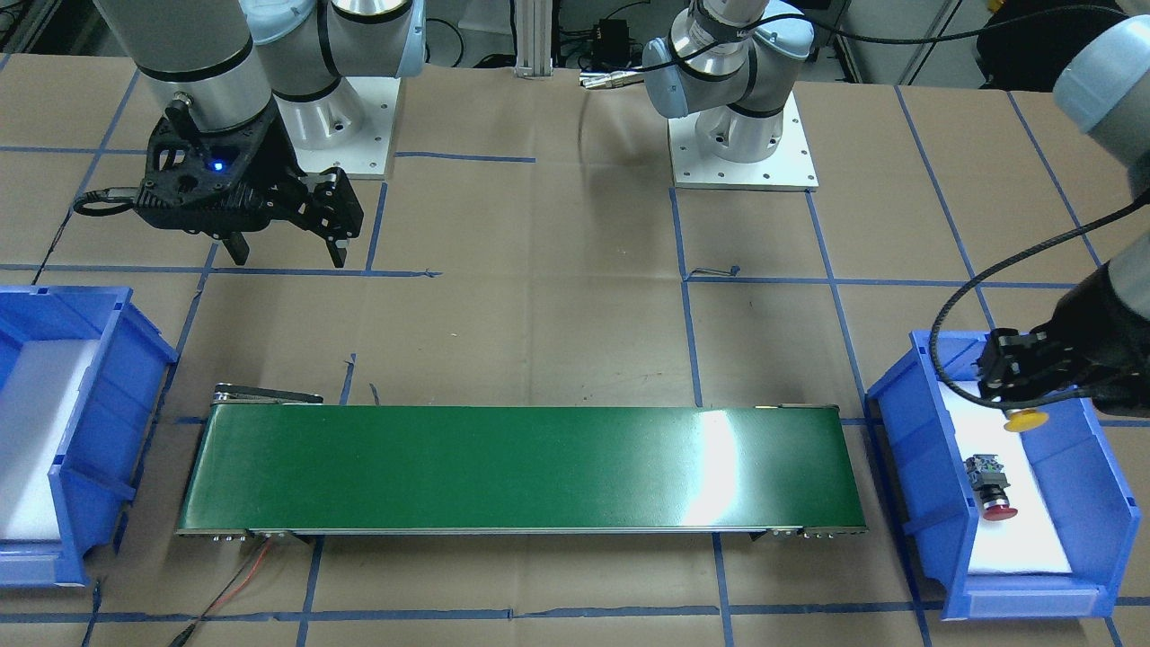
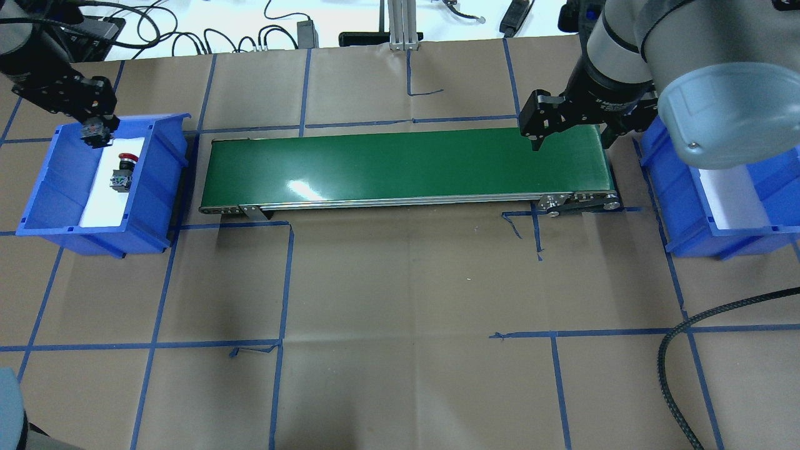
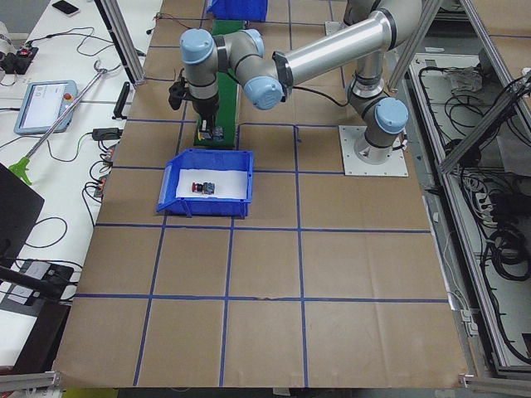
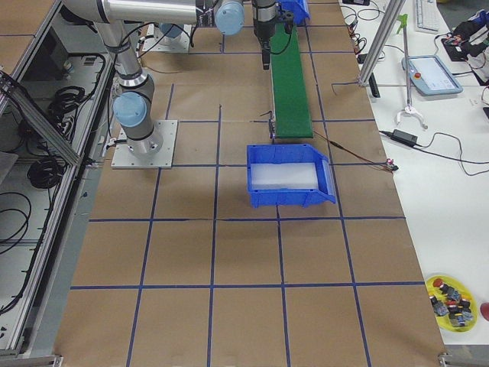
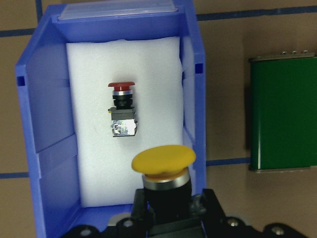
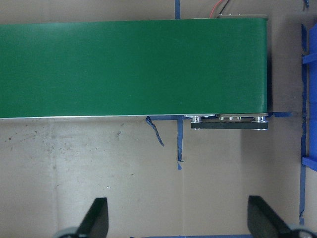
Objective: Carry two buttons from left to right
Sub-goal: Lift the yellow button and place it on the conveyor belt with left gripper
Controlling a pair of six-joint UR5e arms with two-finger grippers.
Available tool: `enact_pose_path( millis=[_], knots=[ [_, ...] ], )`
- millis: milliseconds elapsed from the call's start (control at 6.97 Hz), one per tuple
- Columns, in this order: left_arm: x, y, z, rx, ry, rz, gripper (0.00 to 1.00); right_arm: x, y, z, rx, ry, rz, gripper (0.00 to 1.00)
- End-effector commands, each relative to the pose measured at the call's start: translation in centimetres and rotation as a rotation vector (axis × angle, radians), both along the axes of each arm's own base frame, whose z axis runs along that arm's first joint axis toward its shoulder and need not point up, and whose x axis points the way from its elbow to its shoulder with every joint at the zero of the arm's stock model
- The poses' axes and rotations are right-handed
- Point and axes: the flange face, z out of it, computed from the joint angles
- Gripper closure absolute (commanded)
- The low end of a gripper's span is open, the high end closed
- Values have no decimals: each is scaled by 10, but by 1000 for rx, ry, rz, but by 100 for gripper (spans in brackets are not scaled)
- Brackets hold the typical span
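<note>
My left gripper (image 1: 1013,388) is shut on the yellow-capped button (image 5: 163,162), holding it above the near end of the left blue bin (image 5: 44,124); its yellow cap (image 1: 1025,420) points toward the bin's far end. The red-capped button (image 5: 122,106) lies on its side on the white foam in that bin, also visible as the red button (image 2: 123,170) in the overhead view. My right gripper (image 2: 570,142) hangs open and empty beside the right end of the green conveyor belt (image 2: 406,164), its fingers (image 6: 96,218) spread wide above the table.
The right blue bin (image 2: 719,212) with a white foam liner stands just past the belt's right end. A red and black wire (image 1: 243,575) runs from the belt's corner. A yellow dish (image 4: 452,298) with several spare parts sits at the table's far edge.
</note>
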Motion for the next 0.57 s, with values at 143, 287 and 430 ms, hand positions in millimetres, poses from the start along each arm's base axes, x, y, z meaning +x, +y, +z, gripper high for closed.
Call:
enact_pose_path(
  millis=[143,287,430],
  knots=[
    [-164,-16,-51,59,12,27,97,0,0,3,-7,2,1,0],
    [-187,-18,-76,78,13,20,97,-1,2,3,-7,3,-1,0],
    [-196,-24,-112,67,13,49,97,-1,-1,0,-1,4,-1,0]
  ],
)
